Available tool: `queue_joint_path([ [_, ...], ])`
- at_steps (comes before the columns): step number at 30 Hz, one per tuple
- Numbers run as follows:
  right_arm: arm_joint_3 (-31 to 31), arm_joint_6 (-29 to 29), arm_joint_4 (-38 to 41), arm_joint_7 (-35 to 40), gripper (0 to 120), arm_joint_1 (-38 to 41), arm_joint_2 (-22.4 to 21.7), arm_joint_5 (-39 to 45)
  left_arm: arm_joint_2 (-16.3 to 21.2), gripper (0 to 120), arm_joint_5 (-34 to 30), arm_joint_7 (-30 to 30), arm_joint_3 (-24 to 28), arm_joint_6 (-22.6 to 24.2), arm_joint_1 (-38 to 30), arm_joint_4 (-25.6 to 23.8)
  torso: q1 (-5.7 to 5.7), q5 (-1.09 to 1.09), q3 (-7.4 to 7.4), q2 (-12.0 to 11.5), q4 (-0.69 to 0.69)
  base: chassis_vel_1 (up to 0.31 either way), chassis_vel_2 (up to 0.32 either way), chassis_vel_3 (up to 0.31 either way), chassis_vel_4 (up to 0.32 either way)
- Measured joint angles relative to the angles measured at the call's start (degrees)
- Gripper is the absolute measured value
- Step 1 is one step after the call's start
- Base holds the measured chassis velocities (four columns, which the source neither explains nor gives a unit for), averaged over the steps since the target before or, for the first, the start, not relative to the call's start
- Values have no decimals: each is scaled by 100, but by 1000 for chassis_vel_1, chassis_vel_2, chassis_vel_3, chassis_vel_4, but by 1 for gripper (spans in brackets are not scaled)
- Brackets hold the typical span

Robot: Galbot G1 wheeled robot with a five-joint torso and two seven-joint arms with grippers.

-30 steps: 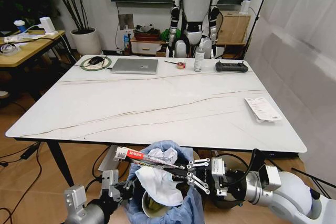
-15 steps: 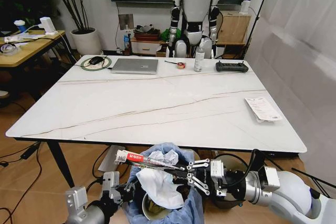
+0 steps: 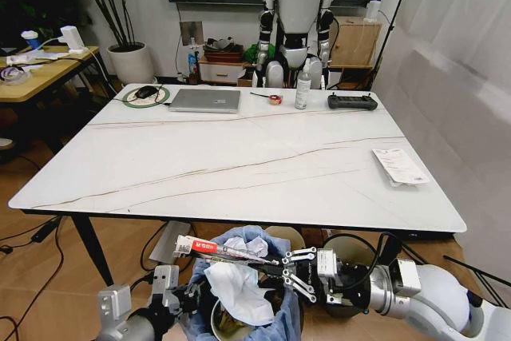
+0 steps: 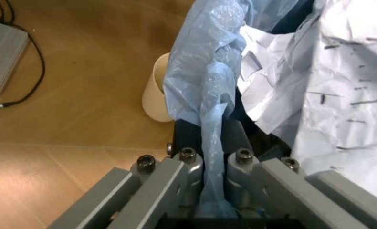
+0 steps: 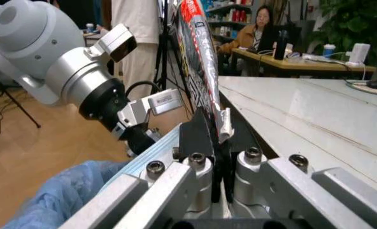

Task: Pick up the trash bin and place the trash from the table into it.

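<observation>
**Right wrist view: wrapper pinched over the bin, not yet let go**

Finding 1. The right gripper [image 5: 219, 157] has its jaws closed tight on the tail end of a long red crushed wrapper [image 5: 198, 57], which stands straight out beyond the pads. In the head view the right gripper [image 3: 286, 271] is low in front of the near table edge, and the red crushed wrapper [image 3: 209, 247] lies across the mouth of the trash bin [image 3: 239, 293].

Finding 2. The left gripper [image 4: 214, 164] is clamped on a fold of the light-blue bag liner at the bin's rim, holding the bin below table height. In the head view the left gripper [image 3: 182, 297] sits at the bin's left side.

Finding 3. The bin is already full: crumpled white paper [image 3: 238, 289] rises above the rim, and another bin on the floor shows beside the liner in the left wrist view.

Finding 4. The table [image 3: 239, 157] carries a laptop [image 3: 205, 101], a spray bottle [image 3: 303, 89] and a printed sheet [image 3: 398, 166] near its right edge.

Assessment. The step in hand appears to be dropping the wrapper. Since it is long and spans the opening, tipping its free end downward into the gap beside the paper before opening the jaws should keep it from bridging the rim and sliding off. The left grip is on thin film only, so the bin should be kept level and unjolted.
</observation>
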Motion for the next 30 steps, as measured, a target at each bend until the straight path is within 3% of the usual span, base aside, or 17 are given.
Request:
queue_joint_path([
  [16, 79, 58, -70, 8, 0, -37, -17, -53, 55, 0, -24, -13, -37, 35, -10, 0, 0, 0, 0, 0, 0, 0, 0, 0, 0],
  [22, 99, 93, -88, -50, 19, -63, 2, -93, 163, 0, -73, -86, -181, 122, 18, 1, 0, 0, 0, 0, 0, 0, 0, 0, 0],
  [30, 122, 105, -89, -106, 27, -116, 19, -122, 151, 0, -78, -97, -208, 128, 16, 3, 0, 0, 0, 0, 0, 0, 0, 0, 0],
])
